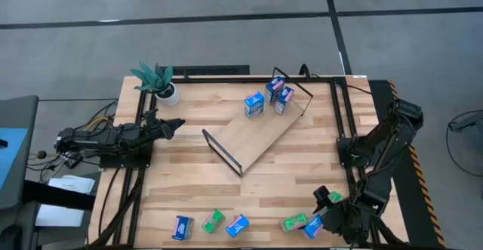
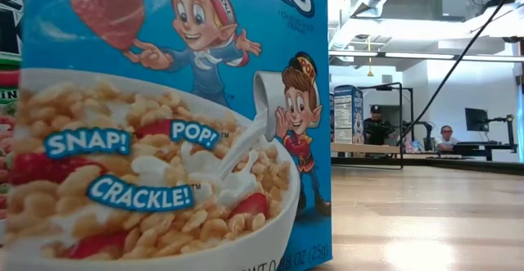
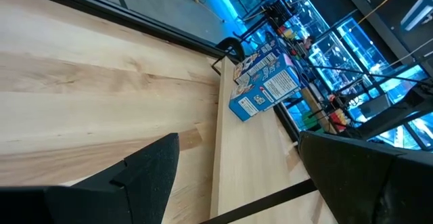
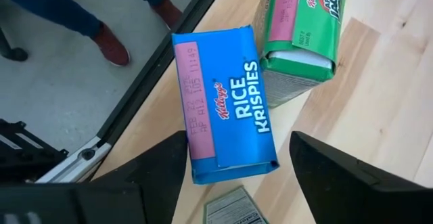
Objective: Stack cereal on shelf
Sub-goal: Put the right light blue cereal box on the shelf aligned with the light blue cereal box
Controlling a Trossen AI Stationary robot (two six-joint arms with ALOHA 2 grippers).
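Note:
The shelf [image 1: 253, 138] lies askew on the middle of the table, a light-wood board with black wire ends. Three cereal boxes [image 1: 254, 103] stand at its far right end, also seen in the left wrist view [image 3: 265, 85]. Several more boxes stand along the table's near edge [image 1: 213, 220]. My right gripper [image 1: 324, 206] hangs open over the near right corner. Its fingers stand on either side of a blue Rice Krispies box [image 4: 226, 109] standing upright, with a green box [image 4: 301, 28] beside it. My left gripper [image 1: 175, 124] waits open at the table's left, pointing toward the shelf.
A potted plant [image 1: 162, 84] stands at the far left corner. Black frame rails run along the table's right side [image 1: 341, 129]. One blue box [image 2: 164, 124] stands right before the low camera. A person's feet [image 4: 108, 45] are on the floor beyond the near edge.

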